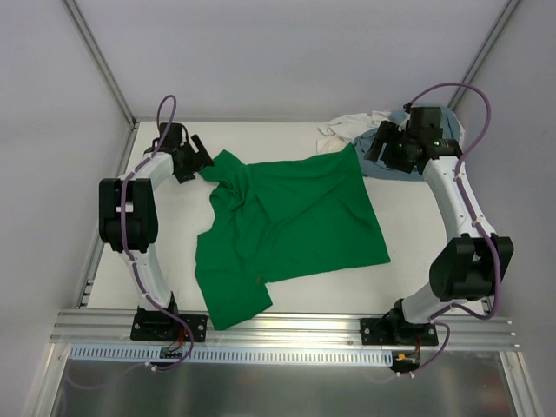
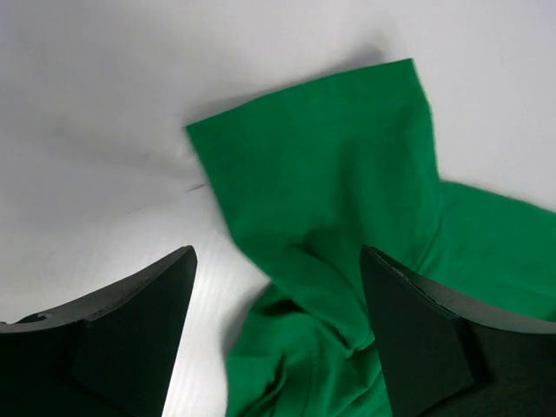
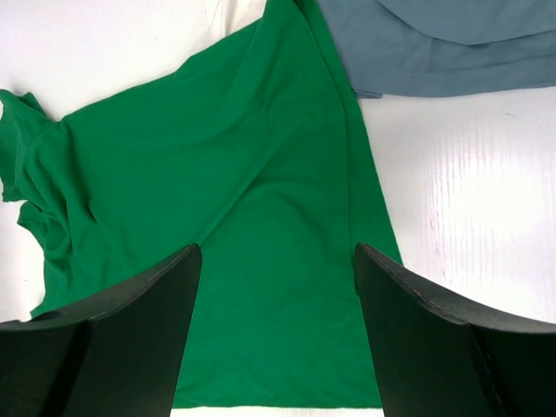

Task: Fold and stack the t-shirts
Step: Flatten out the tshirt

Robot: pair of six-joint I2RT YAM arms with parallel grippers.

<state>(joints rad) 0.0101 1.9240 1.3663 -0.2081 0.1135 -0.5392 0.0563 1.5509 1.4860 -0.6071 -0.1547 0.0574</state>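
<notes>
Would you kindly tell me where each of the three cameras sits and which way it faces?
Top external: above and behind the bases, looking down on the table; both arms, left gripper and right gripper show.
Left wrist: on the left arm, looking down at the green t-shirt sleeve; its open fingers frame it.
Right wrist: on the right arm, looking down at the green edge and grey-blue t-shirt; open fingers show.
Shared: all three see the green t-shirt.

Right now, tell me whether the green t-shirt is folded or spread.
Spread: the green t-shirt lies open across the table, rumpled at one sleeve and creased across the body.
</notes>
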